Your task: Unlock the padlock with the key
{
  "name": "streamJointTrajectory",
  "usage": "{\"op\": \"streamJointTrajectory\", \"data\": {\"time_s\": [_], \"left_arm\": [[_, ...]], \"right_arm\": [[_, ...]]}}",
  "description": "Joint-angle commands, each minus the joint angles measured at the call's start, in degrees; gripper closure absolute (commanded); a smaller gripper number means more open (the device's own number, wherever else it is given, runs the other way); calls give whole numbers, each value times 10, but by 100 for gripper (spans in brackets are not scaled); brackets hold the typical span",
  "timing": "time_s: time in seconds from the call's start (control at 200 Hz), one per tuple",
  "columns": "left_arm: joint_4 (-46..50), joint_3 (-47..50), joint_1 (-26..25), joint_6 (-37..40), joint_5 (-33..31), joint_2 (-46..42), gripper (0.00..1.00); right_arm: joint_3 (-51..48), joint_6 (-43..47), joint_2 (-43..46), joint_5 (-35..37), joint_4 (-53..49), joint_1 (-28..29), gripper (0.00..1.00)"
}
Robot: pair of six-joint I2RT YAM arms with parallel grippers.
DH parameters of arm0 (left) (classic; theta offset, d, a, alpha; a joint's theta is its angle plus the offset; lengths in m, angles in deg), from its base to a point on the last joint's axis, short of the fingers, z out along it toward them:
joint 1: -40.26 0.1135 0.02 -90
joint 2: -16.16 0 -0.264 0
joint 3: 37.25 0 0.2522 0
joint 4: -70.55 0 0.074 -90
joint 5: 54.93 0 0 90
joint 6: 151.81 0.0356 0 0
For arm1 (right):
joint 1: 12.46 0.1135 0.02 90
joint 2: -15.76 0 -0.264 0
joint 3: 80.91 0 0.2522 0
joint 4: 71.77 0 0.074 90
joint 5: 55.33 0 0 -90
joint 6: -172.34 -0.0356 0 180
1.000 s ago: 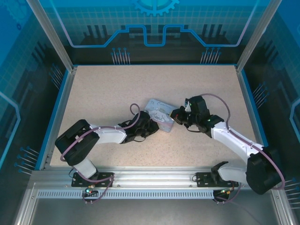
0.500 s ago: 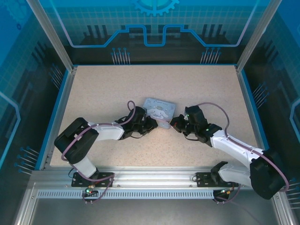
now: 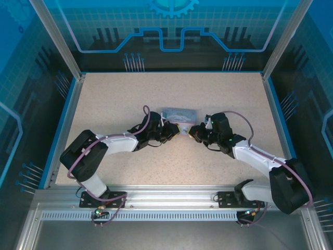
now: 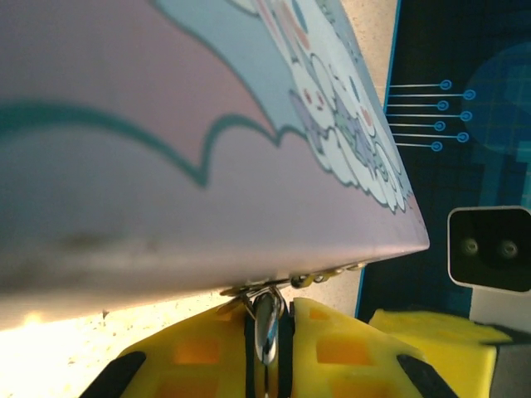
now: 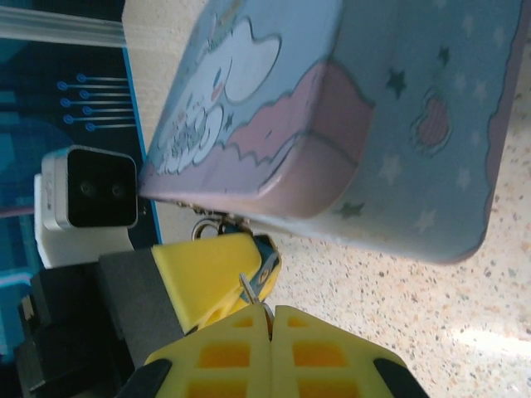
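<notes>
In the left wrist view my left gripper [image 4: 267, 311] is shut on the padlock [image 4: 266, 327], a small shiny metal piece clamped between its yellow fingers right under the tin. In the right wrist view my right gripper [image 5: 270, 313] is shut on the key [image 5: 248, 288], a thin metal sliver whose tip points at the teal and brassy padlock [image 5: 267, 267]. The padlock there sits against the left gripper's yellow finger [image 5: 211, 274]. From above, the left gripper [image 3: 174, 131] and right gripper [image 3: 191, 131] meet tip to tip just in front of the tin.
The pale blue cartoon-printed tin box [image 3: 179, 115] stands at mid table directly behind both grippers, and a short chain [image 4: 325, 277] hangs along its lower edge. Blue rails [image 3: 61, 130] border the speckled table [image 3: 229, 94].
The tin has swung round and shifted toward the back, looking narrower now. The left gripper has followed it and drawn closer to the right one, tips nearly touching.
</notes>
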Motion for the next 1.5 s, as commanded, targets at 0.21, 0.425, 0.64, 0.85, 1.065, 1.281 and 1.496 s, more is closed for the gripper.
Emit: {"op": "streamJointTrajectory", "data": {"time_s": [0.21, 0.425, 0.64, 0.85, 1.065, 1.281, 1.496], "left_arm": [[-105, -15, 21, -24, 62, -12, 100], [-141, -16, 26, -49, 59, 3, 100], [-180, -5, 23, -66, 46, 27, 100], [-169, 0, 8, -46, 29, 46, 100], [-197, 1, -1, -62, 31, 82, 100], [-196, 2, -9, -63, 18, 86, 100], [-209, 7, -16, -72, 0, 86, 100]], "right_arm": [[-6, 6, 28, -53, 23, -35, 100], [-6, -17, 46, -56, 25, -38, 100], [-16, -50, 41, -43, 39, -29, 100], [-24, -50, 38, -31, 35, -19, 100], [-57, -58, 48, -15, 36, -18, 100], [-84, -77, 43, 1, 65, -18, 100], [-110, -117, 34, 10, 129, -18, 100]]}}
